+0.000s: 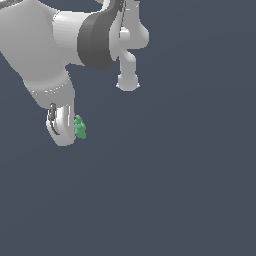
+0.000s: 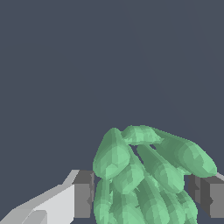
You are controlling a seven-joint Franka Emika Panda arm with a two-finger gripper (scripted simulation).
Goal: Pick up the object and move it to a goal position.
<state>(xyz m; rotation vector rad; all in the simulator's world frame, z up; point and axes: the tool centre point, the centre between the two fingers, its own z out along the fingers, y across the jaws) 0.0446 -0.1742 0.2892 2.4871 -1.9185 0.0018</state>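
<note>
The object (image 1: 80, 127) is a small bright green knobbly lump at the end of the white arm, on the exterior view's left. In the wrist view the object (image 2: 144, 179) looms large as a cluster of green lobes. It sits between the two grey finger pads (image 2: 83, 194), which press against it on either side. My gripper (image 2: 144, 197) is shut on it. In the exterior view the fingers are mostly hidden behind the white hand (image 1: 61, 125). The goal position carries no visible marker.
Only a plain dark blue-grey background shows around the arm. The arm's white links and dark joint band (image 1: 97, 40) fill the upper part of the exterior view's left.
</note>
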